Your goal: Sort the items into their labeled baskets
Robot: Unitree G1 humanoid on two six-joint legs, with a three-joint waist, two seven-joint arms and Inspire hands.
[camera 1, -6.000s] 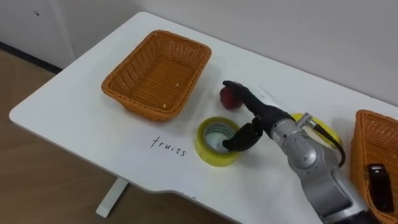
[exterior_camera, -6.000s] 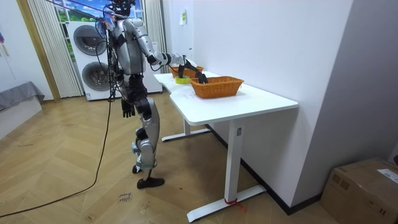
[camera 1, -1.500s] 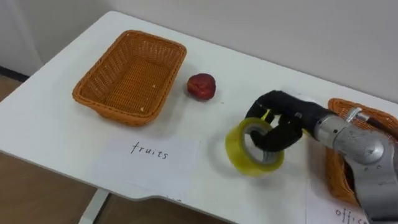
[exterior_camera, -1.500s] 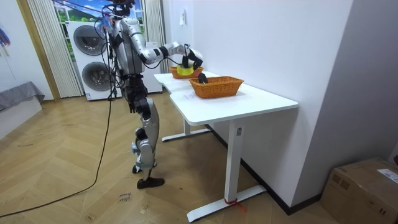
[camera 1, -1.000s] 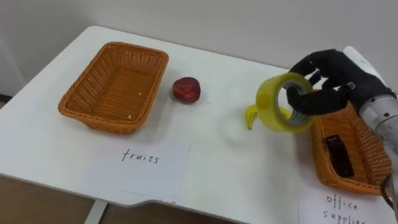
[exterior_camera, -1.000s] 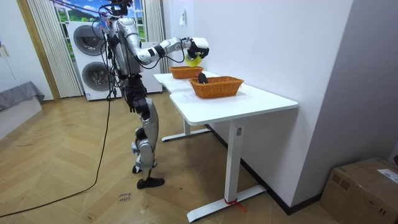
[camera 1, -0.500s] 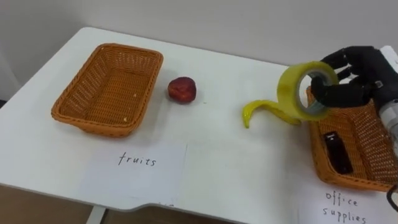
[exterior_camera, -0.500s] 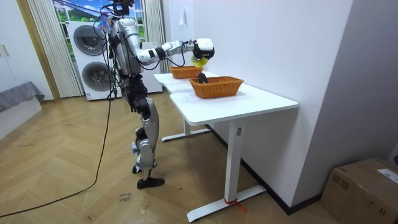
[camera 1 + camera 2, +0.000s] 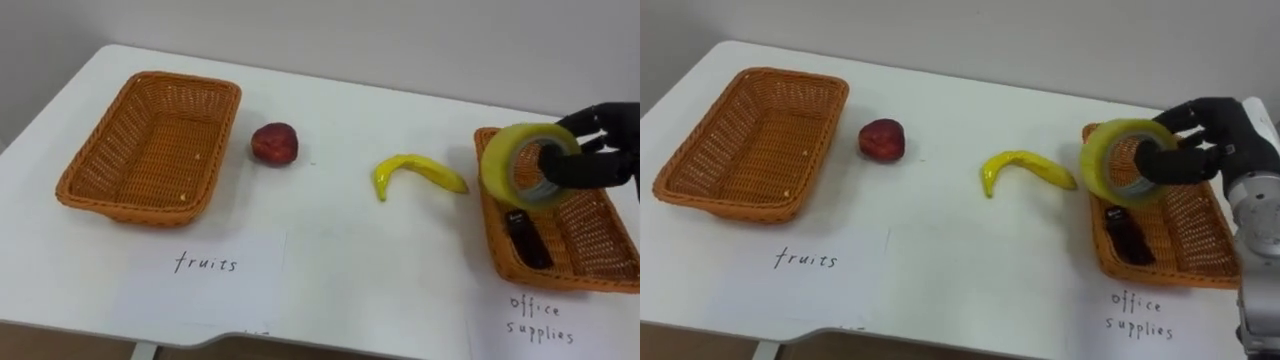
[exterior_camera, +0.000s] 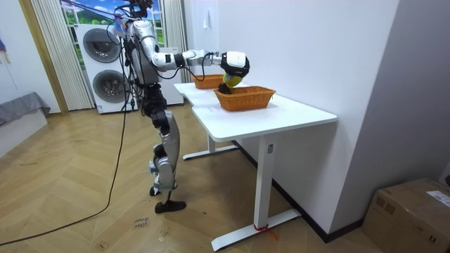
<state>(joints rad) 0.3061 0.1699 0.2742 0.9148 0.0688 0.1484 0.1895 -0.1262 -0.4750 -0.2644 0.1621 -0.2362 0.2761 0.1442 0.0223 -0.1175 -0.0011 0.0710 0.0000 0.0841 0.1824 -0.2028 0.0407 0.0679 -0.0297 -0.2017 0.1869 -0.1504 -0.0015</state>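
Right hand [image 9: 1212,135] up and over the far right of the white table [image 9: 970,250]. Its dark thumb is through the core of the wide yellow roll of tape [image 9: 1102,168], fingers clamped on the outer band, so it has a firm grip on the roll. The roll sits at the hand's 9 o'clock, held on edge with its hole facing roughly 8 o'clock toward the robot. It is in the air, touching nothing but the hand.

Directly beneath is the right-hand rectangular orange wicker basket [image 9: 1195,230]. The roll hangs above the basket, just inside its 9 o'clock rim, almost wholly over the weave. That is the relation the drop seems to turn on: the roll is already over the open floor of the basket, so a release probably needs no shift to clear the rim.

Inside the basket, at the roll's 6 o'clock, lies a small black oblong object [image 9: 1125,238], its long axis running 12 to 6.

Further out at 9 o'clock are a curved yellow banana [image 9: 1025,165], then a round red fruit [image 9: 882,138], then the empty left-hand orange wicker basket [image 9: 745,140]. Both fruits are on the bare table.

In the room view the left hand [image 10: 148,112] hangs by the robot's hip, well away from the table; its fingers cannot be made out.
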